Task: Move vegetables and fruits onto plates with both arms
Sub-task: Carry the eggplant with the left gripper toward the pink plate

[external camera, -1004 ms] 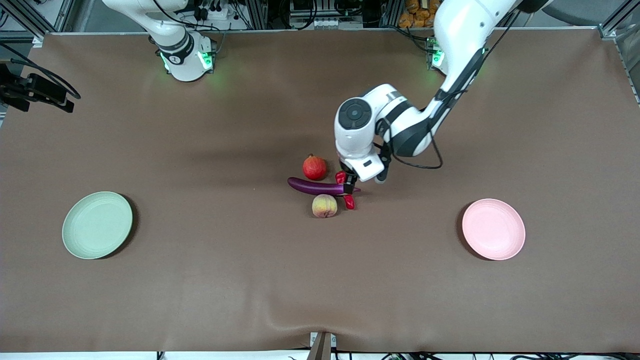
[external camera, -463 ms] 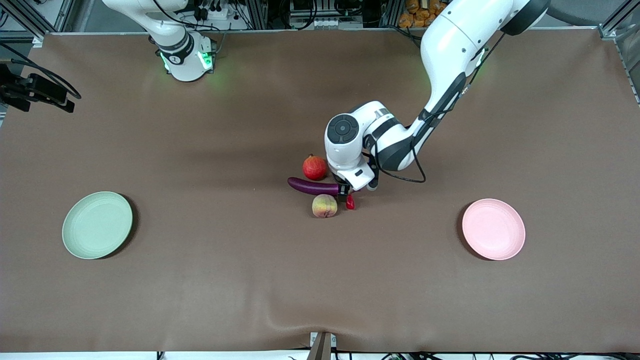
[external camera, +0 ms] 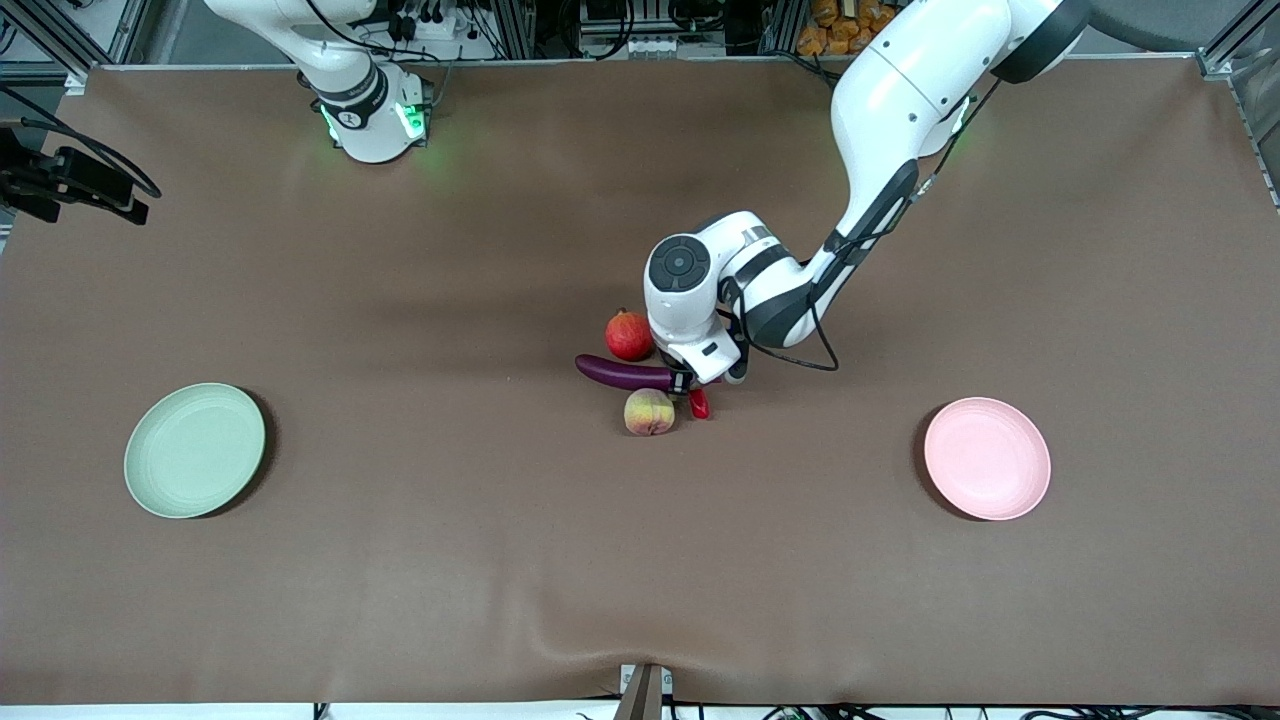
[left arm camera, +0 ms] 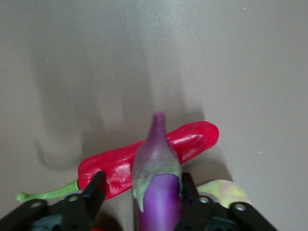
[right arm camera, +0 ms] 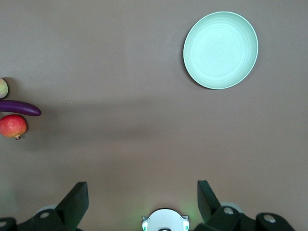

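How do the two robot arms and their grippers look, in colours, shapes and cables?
Both arms are white with rounded segments and grey-black joints. The left arm has a round dark cap on its wrist and a thin black cable looping beside it. The left gripper and right gripper have black fingers. The right arm's base glows green.

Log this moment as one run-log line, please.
left gripper: astride eggplant stem end, closing | right gripper: open, waiting high | chili pepper: under eggplant | plates: bare
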